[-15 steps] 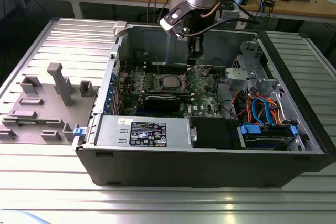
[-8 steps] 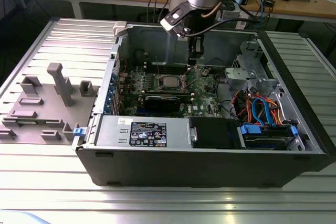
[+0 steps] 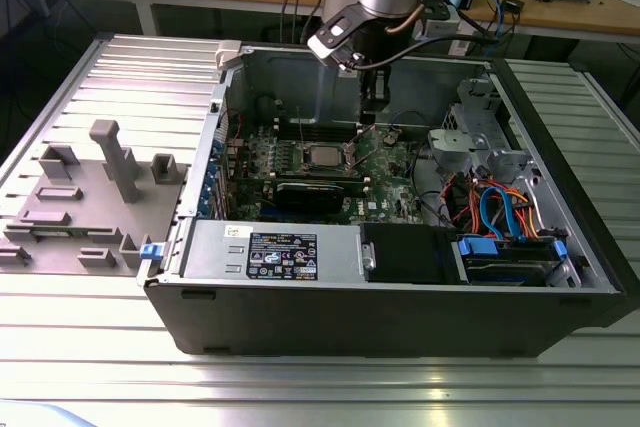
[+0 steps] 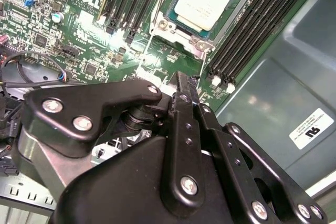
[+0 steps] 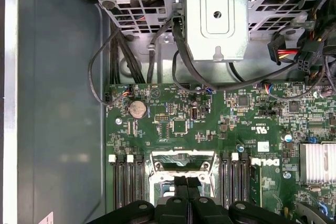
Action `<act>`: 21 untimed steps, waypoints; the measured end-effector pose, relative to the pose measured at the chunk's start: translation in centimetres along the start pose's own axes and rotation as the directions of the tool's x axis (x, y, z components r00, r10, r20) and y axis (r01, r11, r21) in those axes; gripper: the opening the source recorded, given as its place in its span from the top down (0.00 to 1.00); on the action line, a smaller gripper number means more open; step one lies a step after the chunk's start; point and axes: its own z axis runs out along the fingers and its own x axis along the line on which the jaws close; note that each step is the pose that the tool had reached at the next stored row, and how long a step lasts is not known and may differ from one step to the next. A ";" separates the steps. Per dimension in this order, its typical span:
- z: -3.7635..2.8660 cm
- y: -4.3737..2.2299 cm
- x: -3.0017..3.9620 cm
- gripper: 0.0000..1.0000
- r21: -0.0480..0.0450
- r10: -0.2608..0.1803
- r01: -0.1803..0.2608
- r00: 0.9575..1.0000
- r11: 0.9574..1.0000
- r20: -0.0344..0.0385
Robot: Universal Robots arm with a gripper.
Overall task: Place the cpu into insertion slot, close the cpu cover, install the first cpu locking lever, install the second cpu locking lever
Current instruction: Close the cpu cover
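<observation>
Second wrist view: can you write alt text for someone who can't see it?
A silver-topped chip sits in its metal-rimmed socket on a green circuit board, with black memory slots on both sides. The black gripper is in the foreground, its tip short of the socket, and the grey case wall lies beside the board.

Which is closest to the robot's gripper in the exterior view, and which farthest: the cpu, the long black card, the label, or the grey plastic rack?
From the gripper:
1. cpu, on the green board.
2. long black card, just past the cpu.
3. label, near the front wall of the case.
4. grey plastic rack, outside the case, at the exterior view's left.
</observation>
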 end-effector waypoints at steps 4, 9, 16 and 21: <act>0.00 0.10 0.00 0.89 0.000 0.000 0.000 1.000 1.000 0.000; 0.00 0.21 0.00 0.89 0.000 0.000 0.000 1.000 1.000 0.000; 0.01 0.42 0.01 0.89 0.000 0.000 0.000 1.000 1.000 0.000; 0.01 0.57 0.01 0.89 0.000 0.000 0.000 1.000 1.000 0.000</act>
